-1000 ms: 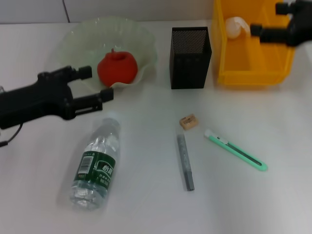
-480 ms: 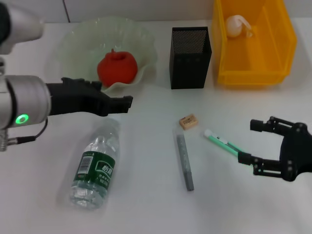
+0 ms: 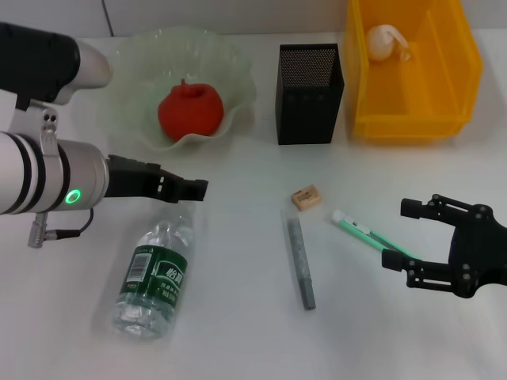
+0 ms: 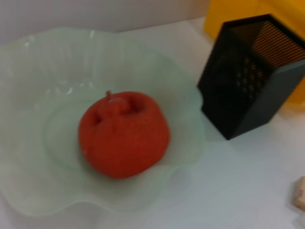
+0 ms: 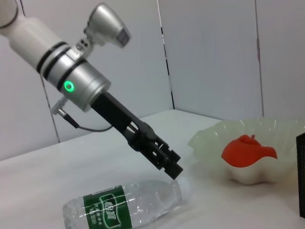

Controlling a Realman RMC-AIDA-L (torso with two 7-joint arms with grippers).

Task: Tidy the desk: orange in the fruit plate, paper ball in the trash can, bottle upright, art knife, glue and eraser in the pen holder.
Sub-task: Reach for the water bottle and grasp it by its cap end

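The bottle (image 3: 156, 273) lies on its side at the near left, cap toward the fruit plate. My left gripper (image 3: 195, 188) hovers just beyond the cap, as the right wrist view also shows with the left gripper (image 5: 172, 166) over the bottle (image 5: 124, 206). The orange (image 3: 190, 111) sits in the fruit plate (image 3: 230, 59). The paper ball (image 3: 384, 41) rests in the trash can (image 3: 412, 119). My right gripper (image 3: 398, 234) is open above the far end of the art knife (image 3: 366, 233). The eraser (image 3: 306, 197) and the glue (image 3: 300, 263) lie on the table in front of the pen holder (image 3: 309, 95).
The left wrist view shows the orange (image 4: 124, 133) in the fruit plate (image 4: 188, 107), the pen holder (image 4: 252, 76) beside it and the eraser (image 4: 300, 193) at the frame edge. Bare white table lies between the bottle and the glue.
My right gripper came down from the trash can toward the table and now hovers above the art knife's end. My left arm turned its wrist and shifted down toward the bottle cap.
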